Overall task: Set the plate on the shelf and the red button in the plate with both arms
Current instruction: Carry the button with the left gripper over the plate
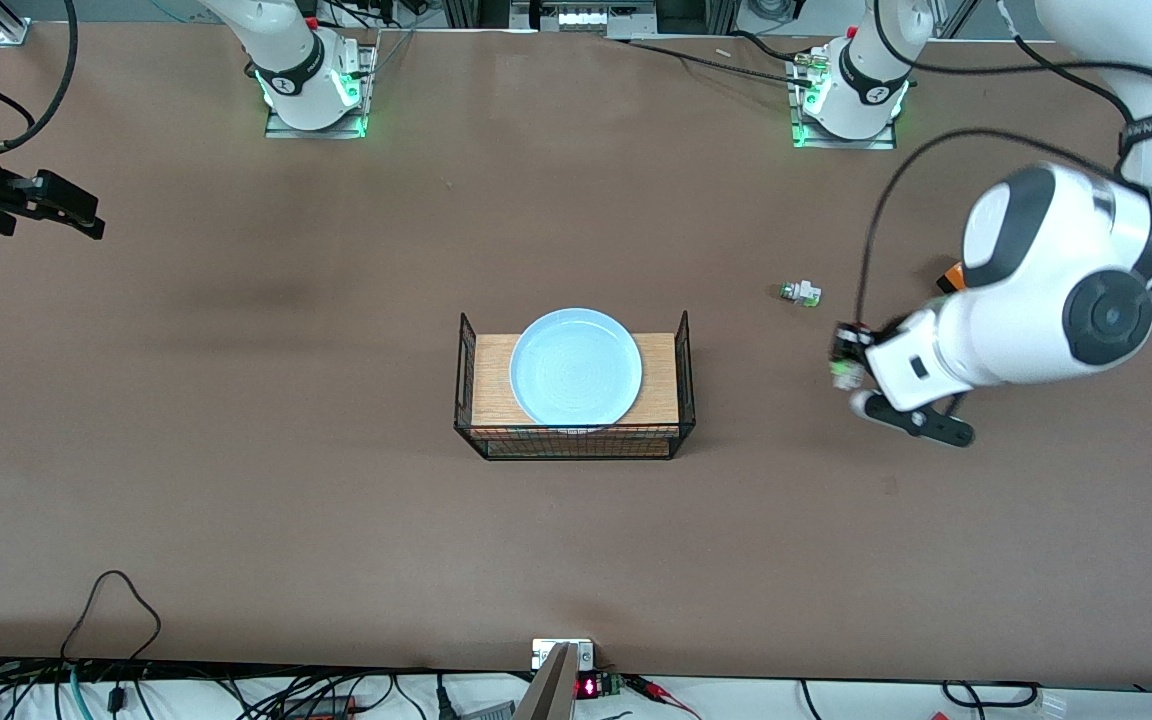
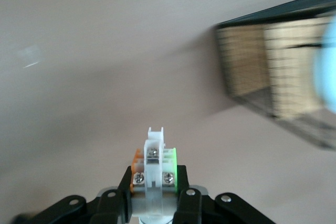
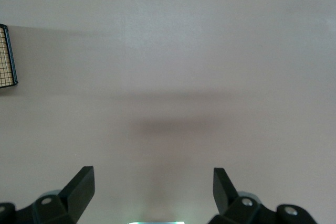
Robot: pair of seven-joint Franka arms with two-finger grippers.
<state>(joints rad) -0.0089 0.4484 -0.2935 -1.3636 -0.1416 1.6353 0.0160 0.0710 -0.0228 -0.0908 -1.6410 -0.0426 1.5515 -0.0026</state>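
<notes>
The pale blue plate (image 1: 576, 365) lies on the wooden tray (image 1: 660, 385) inside a black wire basket (image 1: 684, 345) at the table's middle. My left gripper (image 1: 844, 362) is shut on a small white push-button switch (image 2: 155, 162) with green and orange sides. It holds the switch over bare table toward the left arm's end, beside the basket. A bit of red shows at the switch's end in the front view (image 1: 842, 338). The left wrist view shows the basket (image 2: 273, 72) and the plate's edge (image 2: 328, 69). My right gripper (image 1: 86, 215) is open and empty over the right arm's end of the table (image 3: 152, 179).
A similar white switch with a green and silver cap (image 1: 801, 293) lies on the table between the basket and the left arm, farther from the front camera than my left gripper. Something orange (image 1: 951, 276) peeks out by the left arm. A basket corner shows in the right wrist view (image 3: 6, 56).
</notes>
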